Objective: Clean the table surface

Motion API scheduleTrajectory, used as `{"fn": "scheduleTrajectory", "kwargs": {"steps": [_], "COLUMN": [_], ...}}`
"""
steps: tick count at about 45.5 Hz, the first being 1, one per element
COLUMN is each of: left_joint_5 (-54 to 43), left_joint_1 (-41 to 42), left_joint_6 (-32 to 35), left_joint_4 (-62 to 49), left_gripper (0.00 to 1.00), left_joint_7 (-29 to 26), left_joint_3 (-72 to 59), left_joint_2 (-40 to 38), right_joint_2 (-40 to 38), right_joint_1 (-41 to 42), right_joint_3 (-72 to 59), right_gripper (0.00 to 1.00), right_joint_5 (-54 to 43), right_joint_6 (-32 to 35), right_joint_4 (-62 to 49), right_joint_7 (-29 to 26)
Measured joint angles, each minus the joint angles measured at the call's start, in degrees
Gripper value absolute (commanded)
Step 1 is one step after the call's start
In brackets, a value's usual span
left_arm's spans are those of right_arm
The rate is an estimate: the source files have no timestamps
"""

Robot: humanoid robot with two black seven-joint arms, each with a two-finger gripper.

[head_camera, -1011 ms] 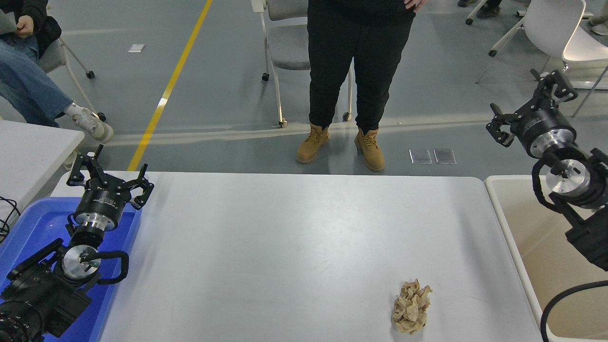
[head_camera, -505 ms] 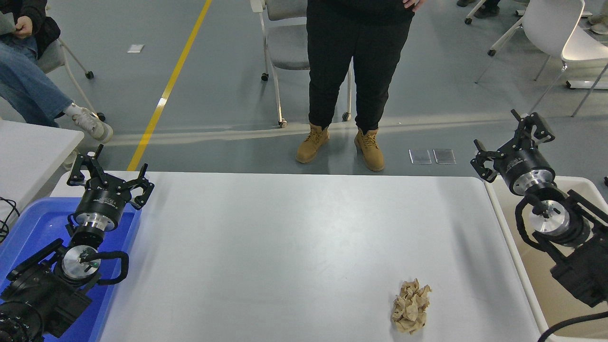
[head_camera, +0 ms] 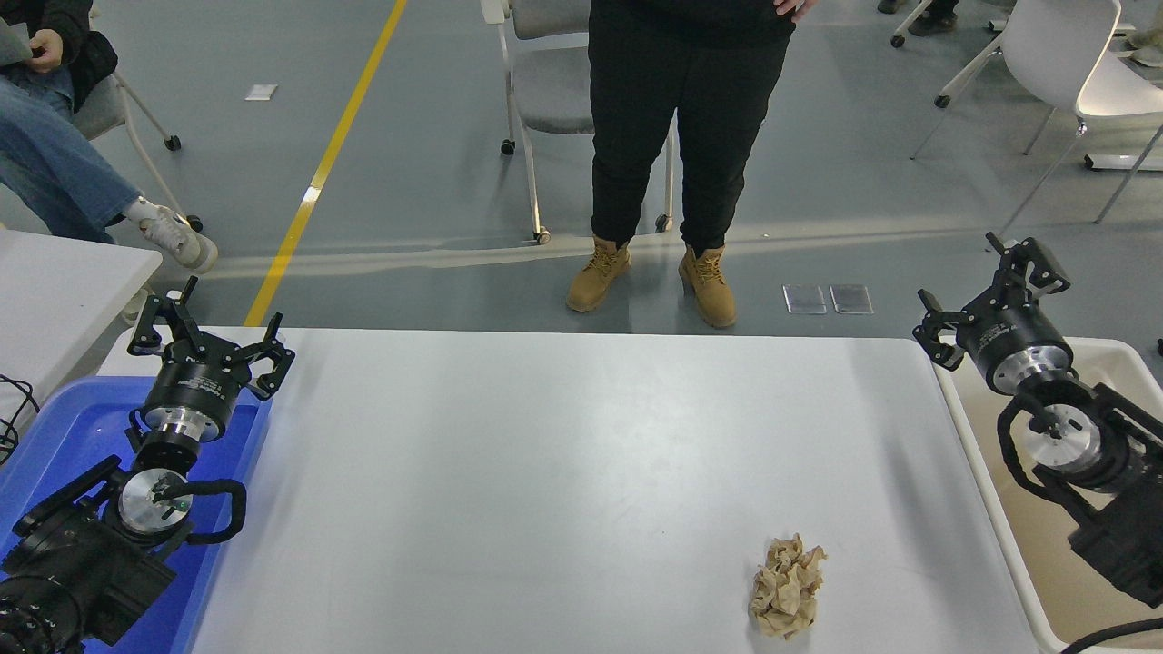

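Note:
The white table surface [head_camera: 563, 454] fills the middle of the head view. A crumpled tan paper wad [head_camera: 786, 586] lies on it near the front right. My right gripper [head_camera: 990, 295] hangs open and holds nothing, above the table's far right corner and the beige tub's far end, well away from the wad. Parked at the lower left, my left gripper [head_camera: 211, 331] is open over the far end of the blue bin.
A blue bin [head_camera: 54, 436] sits at the table's left edge and a beige tub [head_camera: 1018, 509] at its right edge. A person in tan boots [head_camera: 650, 272] stands just beyond the far edge. A smaller white table [head_camera: 54, 291] is at the left.
The right arm came down and inward from high at the right, then shifted slightly back to the right. Its gripper stays open. The left arm and the paper wad have not moved.

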Motion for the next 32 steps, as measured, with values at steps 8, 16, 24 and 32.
{"fn": "scheduleTrajectory", "kwargs": {"steps": [8,16,24,32], "left_joint_5": [0.0,0.0,0.0,0.0], "left_joint_1": [0.0,0.0,0.0,0.0], "left_joint_6": [0.0,0.0,0.0,0.0], "left_joint_4": [0.01,0.02,0.02,0.01], "left_gripper": [1.0,1.0,1.0,1.0], "left_joint_7": [0.0,0.0,0.0,0.0], "left_joint_3": [0.0,0.0,0.0,0.0], "left_joint_2": [0.0,0.0,0.0,0.0], "right_joint_2": [-4.55,-8.73,-11.52,-13.85], "right_joint_1": [1.76,5.44,13.13,21.22], "right_joint_3": [-5.88,-13.42,-26.37,-39.51], "right_gripper": [0.98,0.98,0.98,0.98], "right_joint_5": [0.04,-1.41,-11.16,-23.97], "right_joint_6": [0.43,4.28,8.86,14.22], "right_joint_4": [0.31,0.46,0.75,2.61], "right_joint_7": [0.01,-0.05,-0.12,-0.07]}}
